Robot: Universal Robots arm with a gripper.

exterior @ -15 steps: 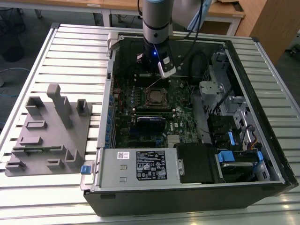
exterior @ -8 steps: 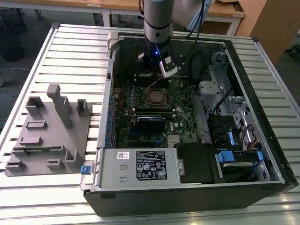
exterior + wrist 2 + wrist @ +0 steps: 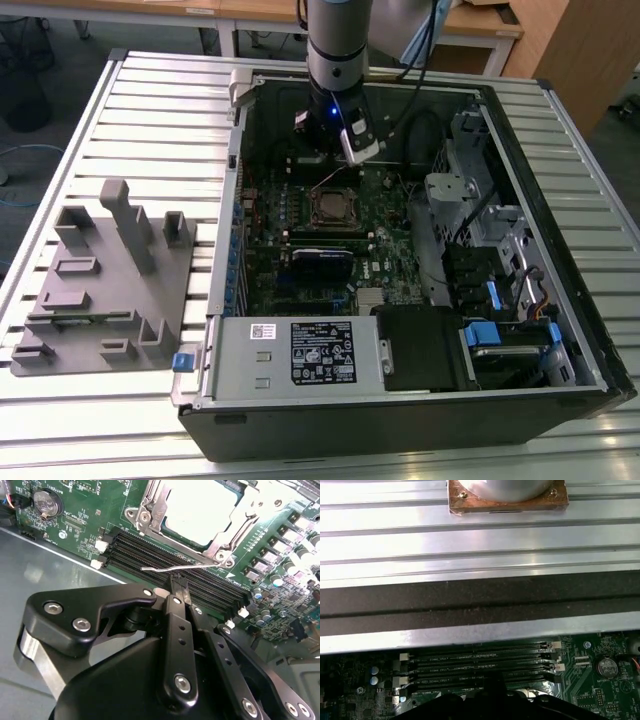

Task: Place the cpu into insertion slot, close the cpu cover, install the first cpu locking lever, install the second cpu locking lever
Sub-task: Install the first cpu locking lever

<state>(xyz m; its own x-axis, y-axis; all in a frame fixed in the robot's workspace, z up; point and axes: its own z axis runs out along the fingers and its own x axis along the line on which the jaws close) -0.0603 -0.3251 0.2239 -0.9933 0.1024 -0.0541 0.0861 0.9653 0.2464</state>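
second wrist view: cpu (image 3: 200,510) inside insertion slot (image 3: 235,487), cpu cover (image 3: 220,541) around it

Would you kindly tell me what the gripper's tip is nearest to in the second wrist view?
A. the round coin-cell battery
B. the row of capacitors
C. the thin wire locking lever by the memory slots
C: the gripper has its tip right beside the thin locking lever that runs along the black memory slots, while the coin-cell battery lies far off across the board.
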